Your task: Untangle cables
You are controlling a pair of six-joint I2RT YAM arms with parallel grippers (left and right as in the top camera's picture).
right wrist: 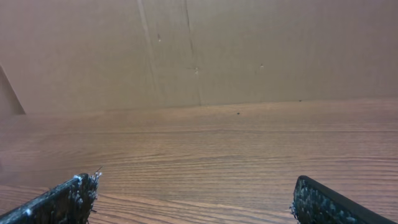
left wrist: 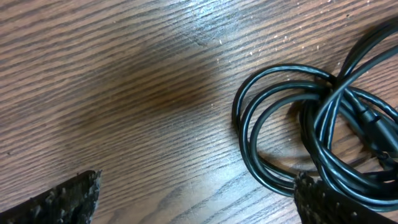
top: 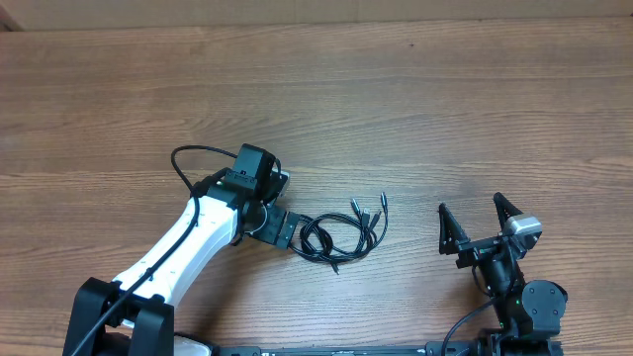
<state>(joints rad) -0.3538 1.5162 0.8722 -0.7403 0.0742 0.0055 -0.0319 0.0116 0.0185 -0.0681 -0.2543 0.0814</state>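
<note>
The cables [top: 341, 237] lie in a loose black coil near the table's middle, their silvery plug ends [top: 371, 210] fanned out toward the back. My left gripper [top: 285, 206] hangs open, pointing down just left of the coil. In the left wrist view the cables [left wrist: 336, 87] loop and cross at the right. The right fingertip [left wrist: 317, 199] is over the coil's near edge, and bare wood lies between the fingers of the left gripper [left wrist: 196, 186]. My right gripper [top: 475, 220] stands open and empty to the right of the coil, well apart from it. The right wrist view shows only wood between the right gripper's [right wrist: 194, 185] fingers.
A thick black wire [top: 188, 163] arcs off the left arm's wrist. The wooden table [top: 415, 89] runs back to a brown cardboard wall [right wrist: 249, 50]. The arm bases stand at the front edge.
</note>
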